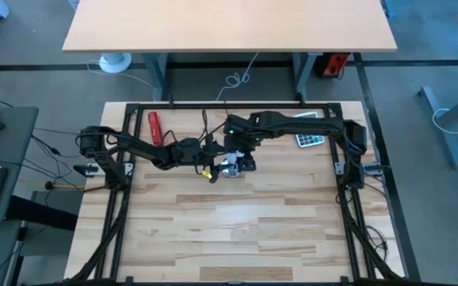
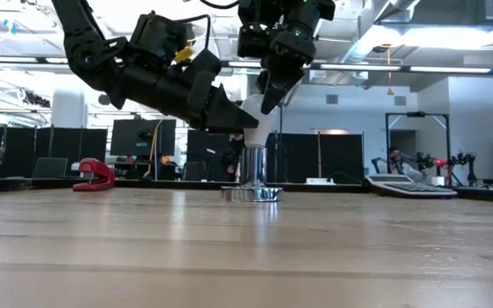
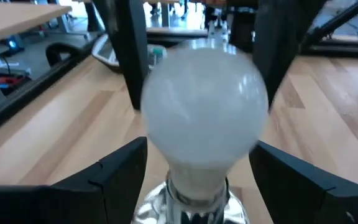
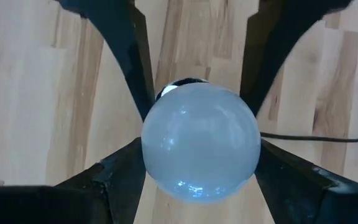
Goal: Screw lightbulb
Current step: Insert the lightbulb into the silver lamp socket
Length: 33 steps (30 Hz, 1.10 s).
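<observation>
The wooden table [image 1: 237,230] sat inside a black frame, with a second, paler desk [image 1: 229,25] beyond it and an open office with dark monitors behind. Your two arms met near the middle of the table's far half, over the shiny metal socket [image 2: 253,171], which stood upright on the wood. The lightbulb [image 3: 201,109] sat base-down in the top of that socket, its white globe up and its pale neck just entering the metal. Your left gripper [image 3: 197,171] came in low and slanted from the left, and its fingers [image 3: 114,171] stood on either side of the bulb's neck with a visible gap on each side, so they were apart and not pressing on it. Your right gripper [image 4: 199,165] hung above and pointed down at the globe; its fingers [image 4: 120,168] sat right at the sides of the glass, but you could not tell whether they were clamped on it or only beside it. A black cord [image 4: 319,138] ran off across the wood from the socket. A red stapler [image 2: 93,174] lay well to the left, near the far rail, and a calculator [image 1: 309,140] lay to the right, under the right arm.
</observation>
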Available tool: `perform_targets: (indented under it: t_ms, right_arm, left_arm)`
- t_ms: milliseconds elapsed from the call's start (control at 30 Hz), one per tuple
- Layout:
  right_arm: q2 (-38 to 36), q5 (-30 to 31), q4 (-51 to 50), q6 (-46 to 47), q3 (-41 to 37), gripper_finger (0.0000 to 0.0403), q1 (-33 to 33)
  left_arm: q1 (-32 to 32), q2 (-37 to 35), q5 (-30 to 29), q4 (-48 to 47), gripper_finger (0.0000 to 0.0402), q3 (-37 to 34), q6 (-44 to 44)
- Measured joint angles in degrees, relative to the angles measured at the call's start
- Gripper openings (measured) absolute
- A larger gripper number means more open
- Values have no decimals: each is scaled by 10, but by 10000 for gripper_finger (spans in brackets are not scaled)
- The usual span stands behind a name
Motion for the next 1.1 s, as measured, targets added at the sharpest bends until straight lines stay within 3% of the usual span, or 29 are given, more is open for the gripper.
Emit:
perform_targets:
  t_ms: [300, 733, 1100]
  right_arm:
    - [9, 2, -9, -1, 15, 282, 1]
    - [11, 3, -8, -5, 24, 282, 5]
    - [19, 6, 10, 215, 26, 282, 8]
  left_arm:
    - [0, 2, 0, 3, 274, 0, 9]
    - [0, 75, 2, 103, 274, -1, -21]
    - [0, 75, -2, 100, 274, -1, -24]
